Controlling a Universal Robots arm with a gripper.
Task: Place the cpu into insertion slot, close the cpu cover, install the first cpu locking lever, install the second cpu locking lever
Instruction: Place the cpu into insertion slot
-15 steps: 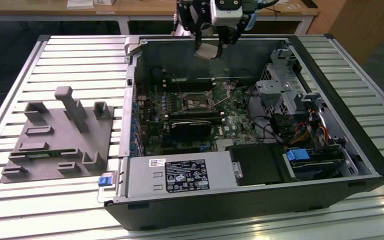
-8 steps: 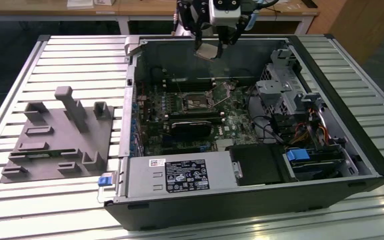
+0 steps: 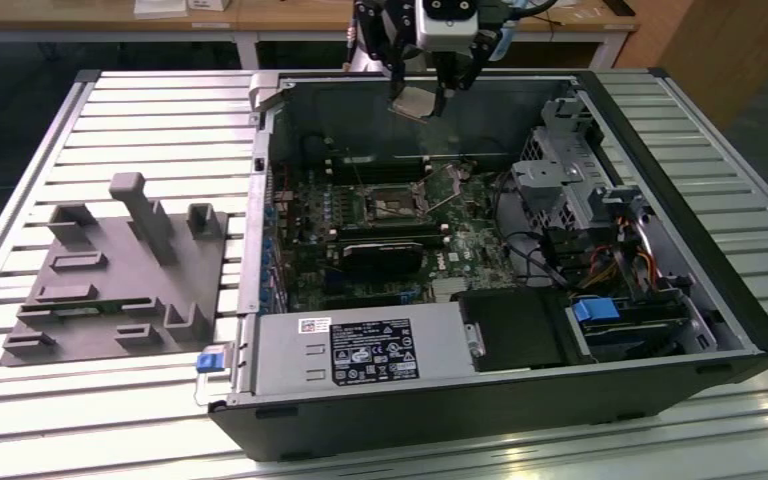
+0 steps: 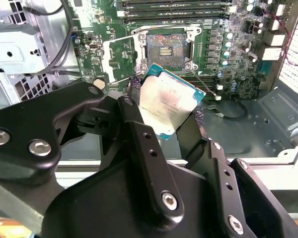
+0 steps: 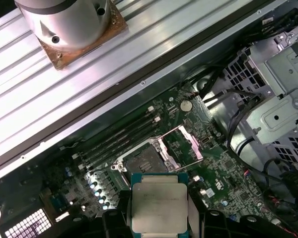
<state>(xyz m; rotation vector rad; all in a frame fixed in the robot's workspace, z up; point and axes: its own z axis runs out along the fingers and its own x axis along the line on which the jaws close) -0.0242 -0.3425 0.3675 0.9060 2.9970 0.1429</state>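
The fingers (image 4: pixel 135 116) hide two edges of the cpu (image 4: pixel 170 101).

High exterior overview; wrist views near motherboard (image 5: pixel 214 167)

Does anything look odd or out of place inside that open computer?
Nothing looks damaged or spilled. The cpu sits tilted in the tool, up above the board, while the insertion slot lies empty with the cpu cover flipped open beside it.

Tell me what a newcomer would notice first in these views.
The gripper is shut on the cpu, held above the open computer case. Inside the case, the insertion slot lies bare with the cpu cover swung open beside it. A grey fixture sits at the exterior view's left.
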